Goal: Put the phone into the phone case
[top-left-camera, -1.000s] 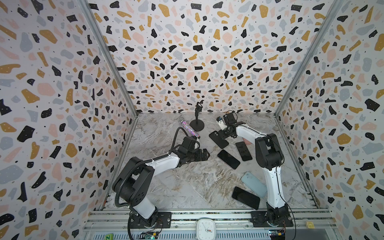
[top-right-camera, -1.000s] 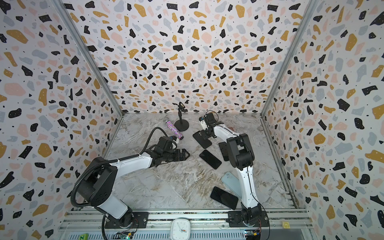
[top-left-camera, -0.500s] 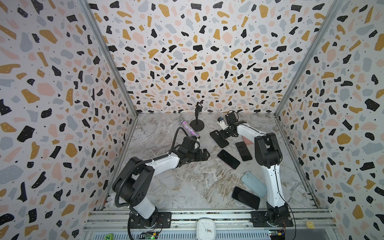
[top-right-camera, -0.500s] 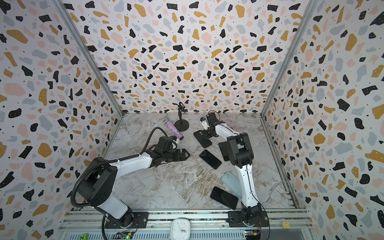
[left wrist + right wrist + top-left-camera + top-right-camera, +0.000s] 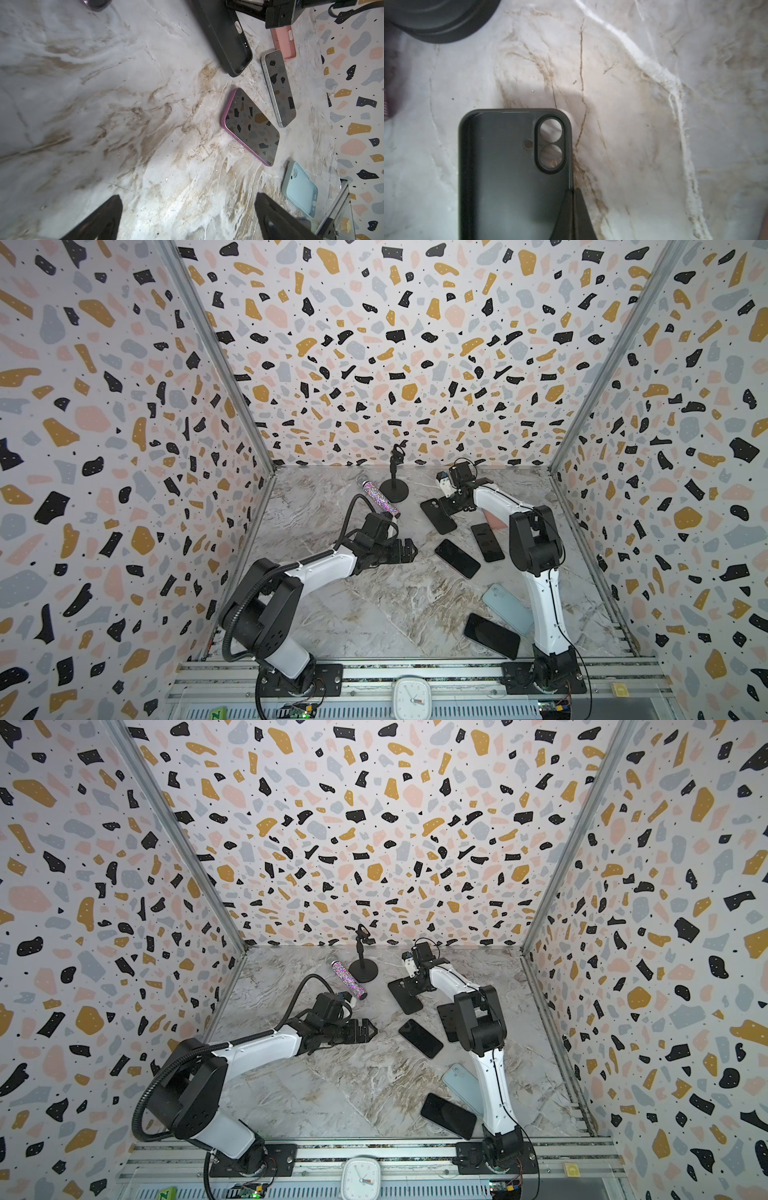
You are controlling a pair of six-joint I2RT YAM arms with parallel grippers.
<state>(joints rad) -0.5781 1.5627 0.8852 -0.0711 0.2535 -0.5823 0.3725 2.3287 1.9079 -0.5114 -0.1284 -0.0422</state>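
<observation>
We see the R end effector pressed together on 1 long side wall of the black phone case, close to its camera cut-out. The desk shows thru both lens holes. We can't tell if the case is lifted or lying flat.

The L end effector is spread wide w/ nothing between its fingers. It hovers over bare desk, well apart from the case, on its front-left.

Near the case's front end lie 2 phones, screens up. The pink-rimmed phone is closest, and the silver-rimmed phone sits just beside it, toward the R arm. A pink case lies on the same side of the black case, partly under that arm.

Farther front of the case are a light-blue case and a 3rd phone, right up against each other.

Behind-left of the case stand a mic stand and a glitter mic.
</observation>
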